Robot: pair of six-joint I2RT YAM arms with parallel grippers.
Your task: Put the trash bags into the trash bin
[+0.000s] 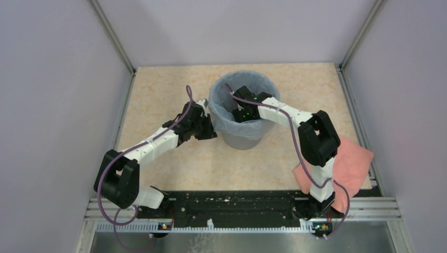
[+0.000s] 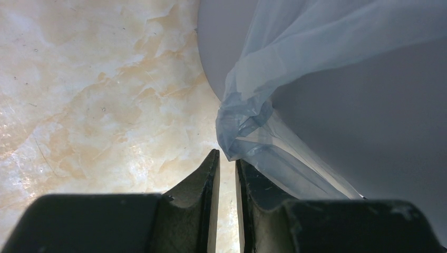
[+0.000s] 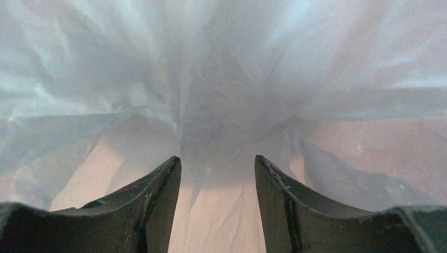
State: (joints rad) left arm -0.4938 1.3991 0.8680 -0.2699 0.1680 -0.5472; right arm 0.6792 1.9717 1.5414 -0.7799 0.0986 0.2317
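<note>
The grey bin (image 1: pixel 243 141) stands upright on the bench (image 1: pixel 158 95), toward the far edge and about midway between the left and right edges. The pale blue bag (image 1: pixel 230 128) is inside it as a liner, its mouth turned out over the rim and hanging a short way down the outside wall.

The left claw (image 1: pixel 206 129) sits low, just beside the bin's left wall. In the left wrist view, the left claw's (image 2: pixel 226 156) 2 fingers (image 2: pixel 203 184) are almost together, with only a thin slit between them. The bench top shows through the slit and nothing is in it. A twisted bunch of the bag (image 2: pixel 245 118) hangs against the bin wall (image 2: pixel 369 121) right at the fingertips, and a strip of film runs down past the outer side of the right finger.

The right claw (image 1: pixel 241 112) reaches over the rim and down into the bin. In the right wrist view, the right claw's (image 3: pixel 217 161) jaws stand apart and hold nothing. Crinkled bag film (image 3: pixel 221 79) fills the view ahead of them and gathers into folds toward the middle.

A pink cloth (image 1: pixel 350 161) lies flat at the near right corner of the bench, partly under the right arm.
</note>
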